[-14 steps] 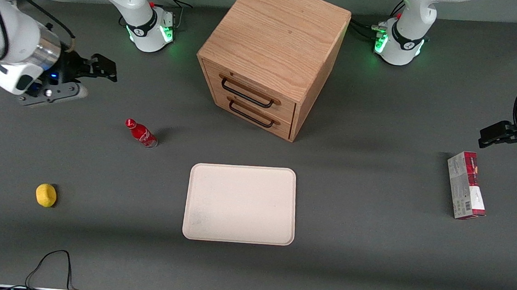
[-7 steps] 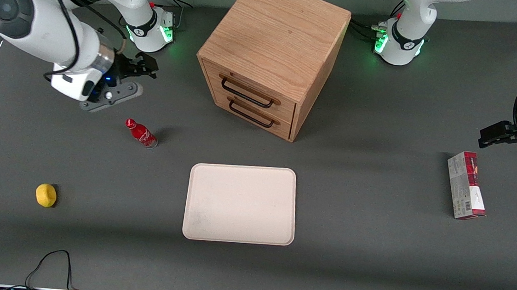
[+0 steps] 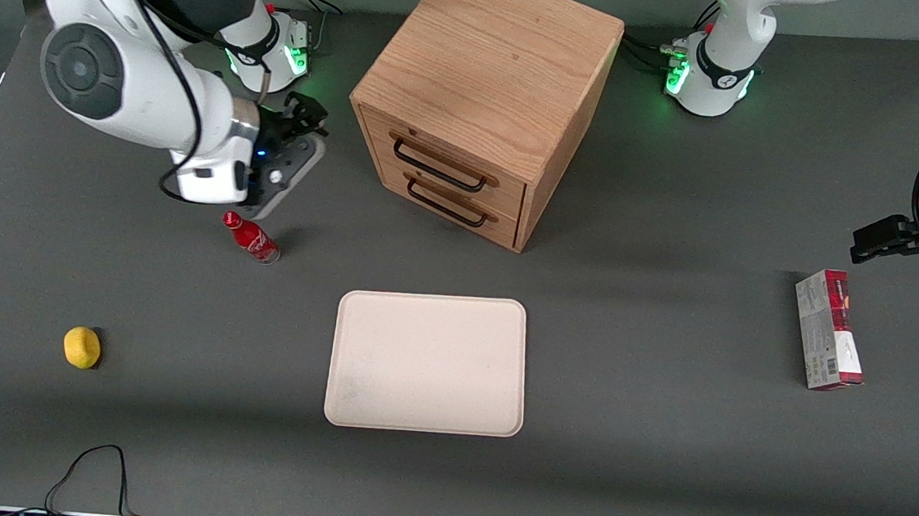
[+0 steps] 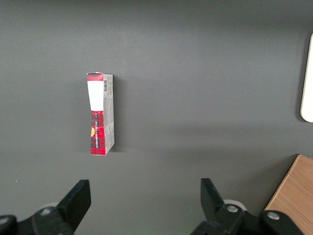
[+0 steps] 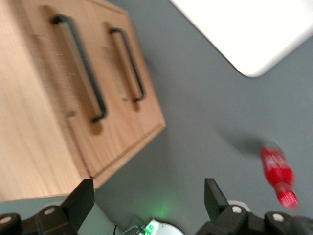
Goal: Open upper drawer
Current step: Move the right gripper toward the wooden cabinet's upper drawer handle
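- Fingers [image 5: 80, 198] of the gripper [image 3: 303, 114] stand wide apart, nothing between them — both black tips show in the right wrist view with bare table in the gap.
- Gripper hangs above the table beside the cabinet [image 3: 485, 88], toward the working arm's end, clear of the wood and not touching it.
- Upper drawer [image 3: 442, 162] is shut, its front flush with the cabinet face; the thin black handle [image 3: 438, 166] lies across it, untouched. In the right wrist view the same handle [image 5: 80, 68] runs along the drawer front.
- Lower drawer [image 3: 452, 202] sits directly under it, also shut, with a matching black handle.
- Red bottle [image 3: 251, 237] stands upright on the table just beside the arm's wrist, nearer the front camera than the gripper; it shows blurred in the right wrist view [image 5: 278, 176].
- Pale tray [image 3: 427, 362] rests flat in front of the cabinet, nearer the front camera, apart from it.
- Yellow ball [image 3: 82, 346] sits near the working arm's end, well apart from the bottle.
- Red-and-white box [image 3: 828, 330] lies toward the parked arm's end — on its side on the grey table [image 3: 658, 438].
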{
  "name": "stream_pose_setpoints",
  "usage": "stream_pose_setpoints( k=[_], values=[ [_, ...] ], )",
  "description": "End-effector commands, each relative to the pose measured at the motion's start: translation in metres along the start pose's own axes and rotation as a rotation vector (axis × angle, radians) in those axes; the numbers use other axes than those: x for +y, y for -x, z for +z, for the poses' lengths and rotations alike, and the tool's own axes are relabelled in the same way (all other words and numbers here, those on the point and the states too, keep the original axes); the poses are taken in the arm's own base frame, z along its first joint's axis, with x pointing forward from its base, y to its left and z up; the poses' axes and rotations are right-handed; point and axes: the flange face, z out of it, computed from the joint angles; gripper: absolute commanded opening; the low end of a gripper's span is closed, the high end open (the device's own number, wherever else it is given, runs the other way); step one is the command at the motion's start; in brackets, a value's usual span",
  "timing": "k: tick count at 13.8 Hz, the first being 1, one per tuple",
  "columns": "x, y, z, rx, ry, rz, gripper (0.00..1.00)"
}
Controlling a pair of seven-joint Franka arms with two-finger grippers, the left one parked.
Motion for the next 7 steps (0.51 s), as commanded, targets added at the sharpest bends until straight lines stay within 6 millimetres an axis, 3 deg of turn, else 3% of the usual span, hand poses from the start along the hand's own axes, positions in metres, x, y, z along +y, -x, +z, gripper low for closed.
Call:
stream_pose_setpoints(
  k=[1,3,7],
  values=[
    [0.003,-0.024,0.014,0.018,-0.091,-0.077,1.00],
    [-0.001,-0.049,0.026,0.017,-0.102,-0.114,1.00],
    [0.002,-0.076,0.026,0.071,-0.090,-0.144,1.00]
  ],
)
